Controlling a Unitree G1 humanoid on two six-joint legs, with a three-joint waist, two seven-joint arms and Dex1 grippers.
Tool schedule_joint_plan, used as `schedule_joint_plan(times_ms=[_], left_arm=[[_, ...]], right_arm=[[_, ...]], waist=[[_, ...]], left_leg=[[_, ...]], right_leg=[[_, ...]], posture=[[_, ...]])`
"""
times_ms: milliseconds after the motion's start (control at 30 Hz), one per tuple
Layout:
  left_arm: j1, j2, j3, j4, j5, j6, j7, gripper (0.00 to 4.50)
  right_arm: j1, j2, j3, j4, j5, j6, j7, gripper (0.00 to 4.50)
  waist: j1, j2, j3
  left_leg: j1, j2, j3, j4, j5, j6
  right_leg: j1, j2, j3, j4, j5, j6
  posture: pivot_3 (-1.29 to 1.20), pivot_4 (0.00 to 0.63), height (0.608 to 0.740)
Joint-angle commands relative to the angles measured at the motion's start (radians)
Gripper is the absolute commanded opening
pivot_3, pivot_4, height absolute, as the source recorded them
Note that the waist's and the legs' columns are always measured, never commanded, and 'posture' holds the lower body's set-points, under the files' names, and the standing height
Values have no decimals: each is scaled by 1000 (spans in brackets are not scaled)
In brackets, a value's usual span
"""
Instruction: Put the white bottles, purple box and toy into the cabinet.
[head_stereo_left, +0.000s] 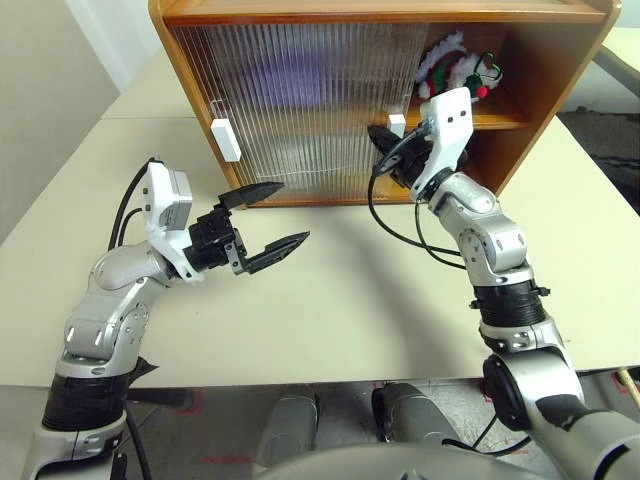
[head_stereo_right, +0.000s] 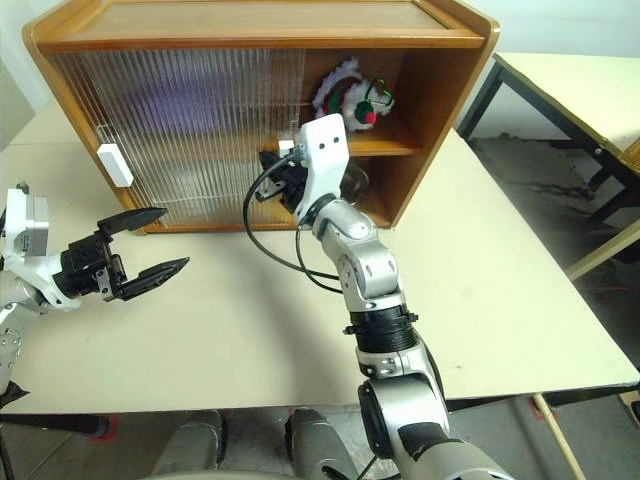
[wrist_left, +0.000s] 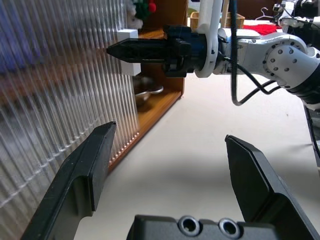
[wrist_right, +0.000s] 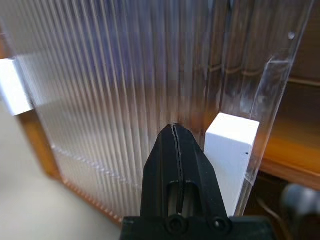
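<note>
Two ribbed translucent doors (head_stereo_left: 300, 110); right fingers (wrist_right: 175, 150) pressed together, left fingers (wrist_left: 90, 175) spread.

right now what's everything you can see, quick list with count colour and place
cabinet: one, wooden, two shelves, at the back of the table
sliding doors: ribbed translucent, covering the left part of the cabinet front; the right part is open
door handles: two, white, one on the left, one at the door edge beside the right gripper
toy: one, white plush with red and green, on the upper shelf in the open part
metal dish: one, shiny, on the lower shelf
table: one, cream
left gripper: black fingers, open, holding nothing, over the table before the doors
right gripper: black fingers, shut, tip beside the white handle
</note>
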Motion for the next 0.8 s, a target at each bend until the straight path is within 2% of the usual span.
schedule_joint_plan(times_ms=[33, 300, 800], left_arm=[[-2, -2, -11, 8, 8, -9, -9, 4500], [3, -6, -10, 6, 8, -12, -9, 4500], [-17, -11, -22, 21, 10, -14, -10, 4500]], right_arm=[[5, -4, -38, -35, -24, -25, -42, 23], [43, -10, -54, -80, -32, -11, -78, 23], [87, -120, -139, -79, -42, -18, -72, 23]], waist=[[0, 0, 0], [1, 0, 0], [1, 0, 0]], left_leg=[[0, 0, 0, 0, 0, 0], [0, 0, 0, 2, 1, 0], [0, -1, 0, 9, 2, 1]], right_leg=[[0, 0, 0, 0, 0, 0], [1, 0, 0, 0, 1, -1], [3, 0, 1, 0, 2, -1]], posture=[[0, 72, 740], [3, 74, 740], [-11, 77, 740]])
